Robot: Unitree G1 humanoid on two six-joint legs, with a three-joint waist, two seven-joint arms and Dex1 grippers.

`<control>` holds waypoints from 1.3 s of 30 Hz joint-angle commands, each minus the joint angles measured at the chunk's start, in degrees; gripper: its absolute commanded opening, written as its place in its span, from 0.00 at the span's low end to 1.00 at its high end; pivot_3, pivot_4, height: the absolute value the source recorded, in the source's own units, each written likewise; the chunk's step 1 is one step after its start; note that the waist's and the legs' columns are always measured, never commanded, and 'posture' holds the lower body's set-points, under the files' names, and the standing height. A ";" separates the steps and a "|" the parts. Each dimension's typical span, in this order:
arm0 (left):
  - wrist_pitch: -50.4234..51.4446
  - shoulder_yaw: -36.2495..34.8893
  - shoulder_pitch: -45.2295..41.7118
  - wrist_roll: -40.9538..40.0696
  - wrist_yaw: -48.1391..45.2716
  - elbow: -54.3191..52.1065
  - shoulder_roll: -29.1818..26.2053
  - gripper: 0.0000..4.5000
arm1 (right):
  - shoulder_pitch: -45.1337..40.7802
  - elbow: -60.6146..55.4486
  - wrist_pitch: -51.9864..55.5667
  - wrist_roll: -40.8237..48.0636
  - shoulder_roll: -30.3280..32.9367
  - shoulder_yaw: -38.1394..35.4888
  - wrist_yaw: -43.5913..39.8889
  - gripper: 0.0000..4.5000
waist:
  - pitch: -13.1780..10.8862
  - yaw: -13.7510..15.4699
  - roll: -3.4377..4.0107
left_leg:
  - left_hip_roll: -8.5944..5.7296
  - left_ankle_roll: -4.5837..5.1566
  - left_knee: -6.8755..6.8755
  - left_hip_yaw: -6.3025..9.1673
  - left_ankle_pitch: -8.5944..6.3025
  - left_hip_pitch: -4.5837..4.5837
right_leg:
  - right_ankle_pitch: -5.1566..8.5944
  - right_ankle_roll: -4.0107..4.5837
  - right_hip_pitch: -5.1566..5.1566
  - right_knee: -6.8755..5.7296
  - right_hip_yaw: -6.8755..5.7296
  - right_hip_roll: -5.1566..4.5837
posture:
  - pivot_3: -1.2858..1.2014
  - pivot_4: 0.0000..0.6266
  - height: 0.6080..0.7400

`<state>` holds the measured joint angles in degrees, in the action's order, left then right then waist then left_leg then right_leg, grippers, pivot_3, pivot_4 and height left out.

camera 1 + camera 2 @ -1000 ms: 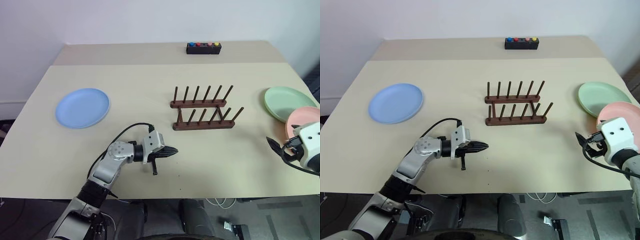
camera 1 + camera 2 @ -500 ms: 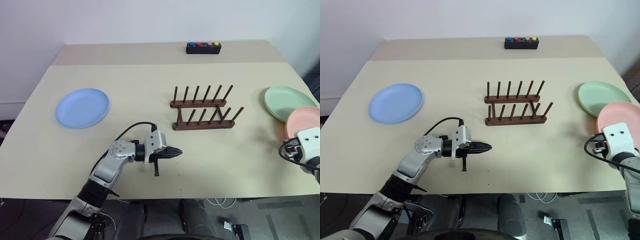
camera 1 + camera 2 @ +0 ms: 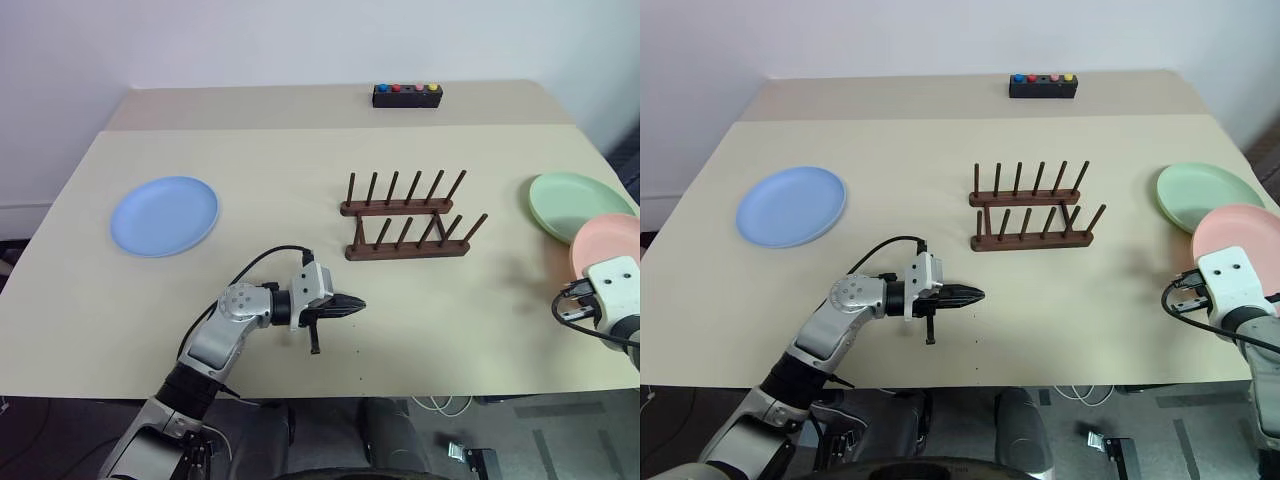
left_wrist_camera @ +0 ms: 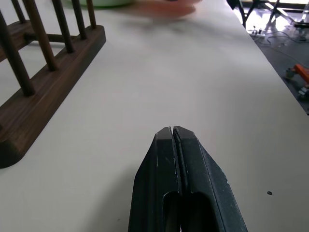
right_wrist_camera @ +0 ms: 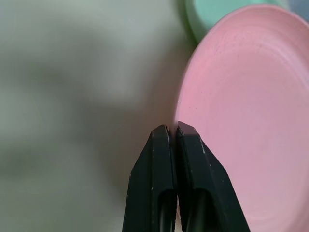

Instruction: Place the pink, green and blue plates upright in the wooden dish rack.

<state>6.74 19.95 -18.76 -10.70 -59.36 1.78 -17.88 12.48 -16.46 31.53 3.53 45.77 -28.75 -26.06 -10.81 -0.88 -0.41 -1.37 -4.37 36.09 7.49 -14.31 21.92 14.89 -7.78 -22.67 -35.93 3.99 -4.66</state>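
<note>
Head views: wooden dish rack (image 3: 408, 217) stands mid-tabletop with every slot bare. Blue plate (image 3: 164, 215) lies flat toward the left edge. Green plate (image 3: 580, 204) lies at the right edge, the pink plate (image 3: 607, 243) overlapping its near side. Black button box (image 3: 407, 95) sits at the far edge.

Left wrist view: left gripper (image 4: 173, 133) has its fingers pressed together, holding nothing, over bare table near the rack's end.

Right wrist view: right gripper (image 5: 173, 128) has its fingers closed at the pink plate's rim; the rim is pinched between them.
</note>
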 commanded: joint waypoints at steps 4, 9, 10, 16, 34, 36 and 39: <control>-2.21 -0.13 -2.35 -0.25 -1.01 1.50 0.72 0.00 | -4.29 -10.36 -7.71 2.80 5.12 -6.68 -5.92 0.01 | -0.02 -0.01 -0.03 | 0.01 0.00 0.01 0.00 0.00 0.04 | -0.01 -0.03 -0.03 -0.01 -0.01 0.01 | 0.52 0.24 1.00; -3.66 -0.08 -3.77 0.45 -0.56 3.80 1.28 0.00 | -16.17 -12.43 -9.92 15.82 4.67 -2.46 -13.80 0.01 | -0.04 -0.13 -0.06 | 0.01 0.00 0.01 0.00 0.00 0.06 | -0.04 -0.07 -0.04 0.00 -0.01 0.01 | 0.52 0.24 1.00; -3.89 -0.11 -3.96 0.55 -0.44 4.16 1.41 0.00 | -18.31 -11.44 -10.43 16.98 4.48 -1.25 -14.73 0.01 | -0.06 -0.09 -0.10 | 0.01 0.00 0.01 0.02 0.00 0.07 | -0.04 -0.07 -0.04 0.00 -0.02 0.01 | 0.52 0.24 1.00; -4.15 -1.20 -2.77 0.85 1.78 2.80 0.73 0.00 | -31.99 -1.83 -6.85 30.42 3.07 3.12 -23.18 0.01 | -0.10 0.20 -0.14 | -0.01 0.00 0.05 0.07 0.00 0.18 | -0.13 -0.16 -0.07 0.08 -0.04 -0.02 | 0.52 0.24 1.00; -0.01 -3.58 3.26 -0.49 7.12 -6.11 -1.97 0.00 | -42.04 12.44 9.77 52.43 2.69 2.51 -33.23 0.01 | -0.09 0.17 -0.04 | 0.00 0.05 0.03 0.08 -0.02 0.32 | -0.16 -0.20 -0.28 -0.03 -0.06 0.00 | 0.52 0.24 1.00; 0.25 -3.49 2.99 -0.46 7.27 -6.11 -1.91 0.00 | -41.91 13.13 9.79 52.27 2.44 2.97 -33.14 0.01 | -0.09 0.15 -0.04 | 0.00 0.05 0.05 0.08 -0.02 0.34 | -0.16 -0.21 -0.29 -0.02 -0.06 0.00 | 0.52 0.24 1.00; 0.42 -3.48 2.61 -0.50 7.14 -6.00 -1.93 0.00 | -42.09 14.61 9.73 52.04 1.97 3.12 -32.59 0.01 | -0.09 0.11 -0.04 | 0.00 0.05 0.05 0.08 -0.02 0.34 | -0.16 -0.21 -0.31 -0.04 -0.06 0.00 | 0.52 0.24 1.00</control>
<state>7.35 16.98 -15.56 -10.58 -52.26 -2.43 -19.82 -28.49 -1.92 41.68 54.79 48.00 -24.20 -58.82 -10.90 -0.77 -0.45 -1.37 -4.32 36.14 7.57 -14.34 22.26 14.73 -7.99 -22.99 -35.97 3.94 -4.66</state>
